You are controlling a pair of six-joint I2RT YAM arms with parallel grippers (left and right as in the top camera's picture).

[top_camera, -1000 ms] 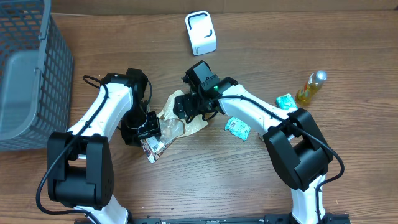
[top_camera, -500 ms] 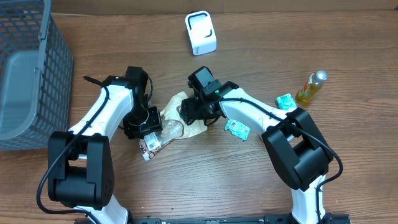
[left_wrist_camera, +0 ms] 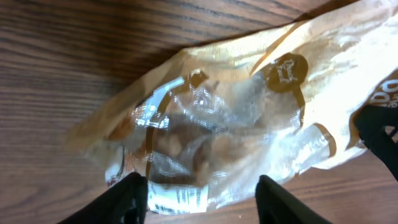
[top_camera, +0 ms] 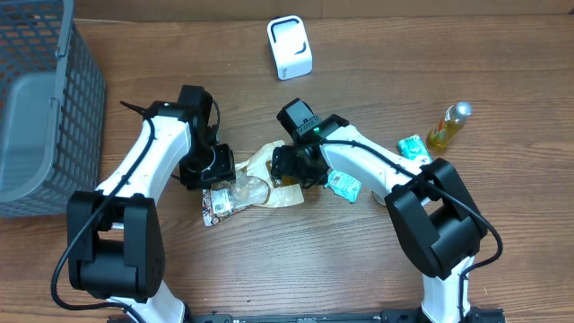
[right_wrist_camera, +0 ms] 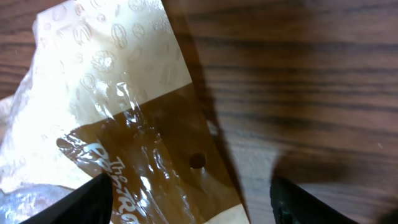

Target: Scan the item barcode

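The item is a tan and brown snack bag [top_camera: 260, 186] with a clear window, lying flat on the wooden table between both arms. Its white barcode label [top_camera: 218, 203] faces up at the bag's left end and shows in the left wrist view [left_wrist_camera: 180, 198]. My left gripper [top_camera: 213, 170] is open above that end, and the label end of the bag [left_wrist_camera: 230, 118] lies below its spread fingers [left_wrist_camera: 127, 200]. My right gripper [top_camera: 289, 167] is open over the bag's brown right corner [right_wrist_camera: 155, 168]. A white scanner [top_camera: 290, 48] stands at the back.
A grey mesh basket [top_camera: 36, 99] fills the left edge. A yellow bottle [top_camera: 447, 126] lies at the right. Two teal packets [top_camera: 342, 185] [top_camera: 413, 146] lie beside the right arm.
The bag has settled flatter, with its label now uncovered. The left gripper moved level toward the back. The right gripper moved down and to the right.
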